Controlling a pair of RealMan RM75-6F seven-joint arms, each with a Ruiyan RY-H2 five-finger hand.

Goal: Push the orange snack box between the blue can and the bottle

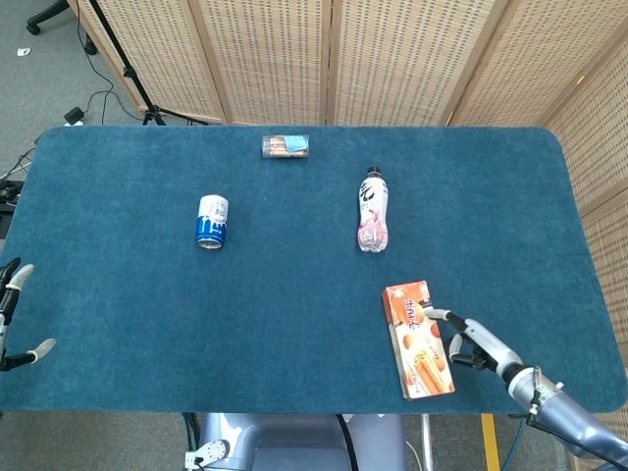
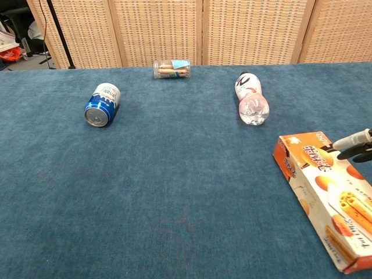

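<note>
The right hand [image 1: 474,343] is reaching in from the near right edge of the table [image 1: 294,294], its fingers spread apart and holding nothing, with the fingertips [image 2: 351,141] touching the right long side of the orange snack box [image 1: 418,339]. The box is lying flat just to the left of that hand, close to the near edge. The bottle [image 1: 372,211] is lying on its side farther out from the hand and a little to its left, and the blue can [image 1: 212,220] is lying well to the left of it. A small clear packet [image 1: 286,146] is sitting far beyond, near the back edge. The left hand [image 1: 18,319] is hanging off the near left edge, fingers apart, well away from everything.
</note>
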